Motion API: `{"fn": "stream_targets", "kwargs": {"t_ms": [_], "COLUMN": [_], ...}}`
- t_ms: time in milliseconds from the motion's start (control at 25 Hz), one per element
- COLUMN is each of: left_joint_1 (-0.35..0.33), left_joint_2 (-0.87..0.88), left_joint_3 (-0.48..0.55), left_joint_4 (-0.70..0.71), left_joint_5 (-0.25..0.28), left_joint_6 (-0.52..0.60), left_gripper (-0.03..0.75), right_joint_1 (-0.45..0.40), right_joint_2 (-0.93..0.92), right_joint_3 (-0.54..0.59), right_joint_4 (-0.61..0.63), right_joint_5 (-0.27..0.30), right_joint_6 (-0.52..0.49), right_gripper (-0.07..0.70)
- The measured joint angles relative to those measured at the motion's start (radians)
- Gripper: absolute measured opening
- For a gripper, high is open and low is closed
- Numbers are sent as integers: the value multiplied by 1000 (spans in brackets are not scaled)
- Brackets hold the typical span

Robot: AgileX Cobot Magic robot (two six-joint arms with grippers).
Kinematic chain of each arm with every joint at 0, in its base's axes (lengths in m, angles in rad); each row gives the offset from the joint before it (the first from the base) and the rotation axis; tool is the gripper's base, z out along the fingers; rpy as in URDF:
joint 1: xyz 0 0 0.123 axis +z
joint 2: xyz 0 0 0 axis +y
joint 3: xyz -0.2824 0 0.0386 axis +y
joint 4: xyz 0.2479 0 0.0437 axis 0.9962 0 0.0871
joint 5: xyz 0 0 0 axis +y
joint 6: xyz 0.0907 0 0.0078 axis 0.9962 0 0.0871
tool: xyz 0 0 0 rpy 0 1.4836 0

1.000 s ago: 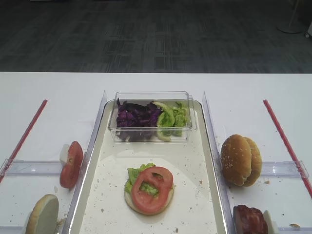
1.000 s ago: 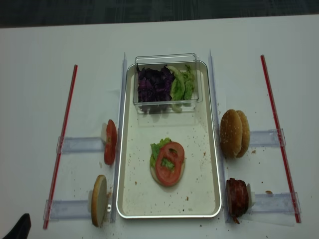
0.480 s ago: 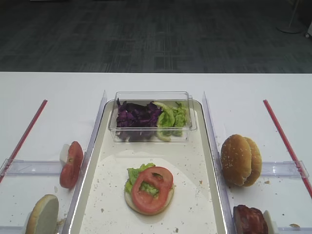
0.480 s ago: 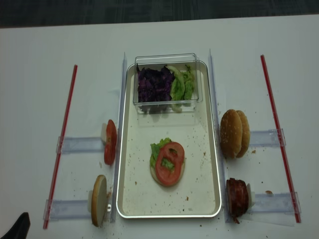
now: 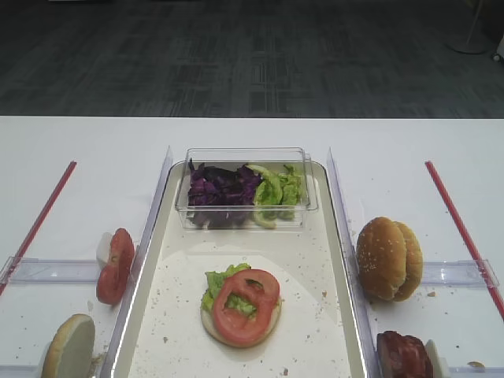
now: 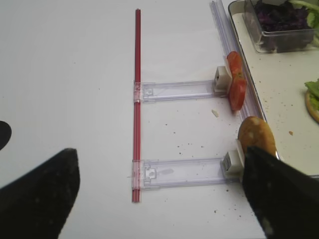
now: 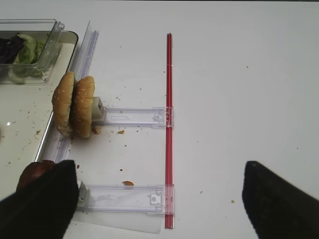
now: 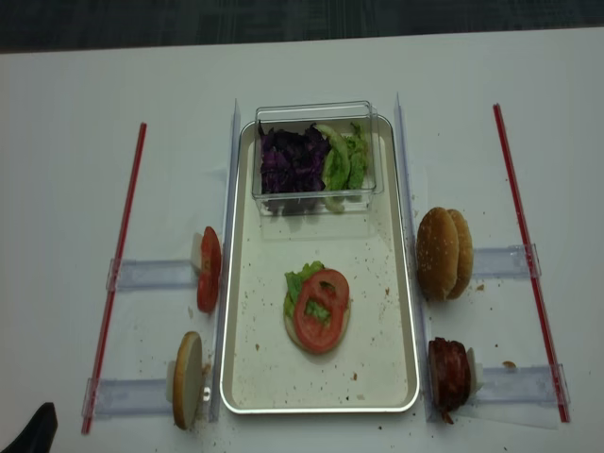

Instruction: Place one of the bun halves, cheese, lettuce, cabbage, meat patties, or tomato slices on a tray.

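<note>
A: Grippers? What was hidden?
B: Left gripper (image 6: 159, 199) and right gripper (image 7: 159, 199) both cut off by the frame, black fingers spread wide, holding nothing.
A: Task items?
B: Silvery rectangular tray (image 8: 396, 283) held a holed red tomato slice (image 8: 322, 310) on green lettuce (image 8: 300, 281); the bun underneath was mostly hidden. No readable writing. Nothing had moved since earlier.

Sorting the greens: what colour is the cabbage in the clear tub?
Dark purple cabbage, beside light green lettuce; clearest in the exterior high view.
</note>
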Motion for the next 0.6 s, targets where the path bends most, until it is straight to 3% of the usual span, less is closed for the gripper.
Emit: {"fn": "stream_targets", "kwargs": {"t_ms": [600], "left_joint_1": [0], "left_joint_2": [0], "left_joint_3": [0], "left_joint_4": [0], "left_joint_5": [0], "left_joint_6": [0], "left_gripper": [611], "right_joint_1": [0], "right_joint_2": [0], "right_joint_3": [0], "right_joint_4": [0], "right_joint_5": [0], "right_joint_6": [-3], "right_gripper": [678]}}
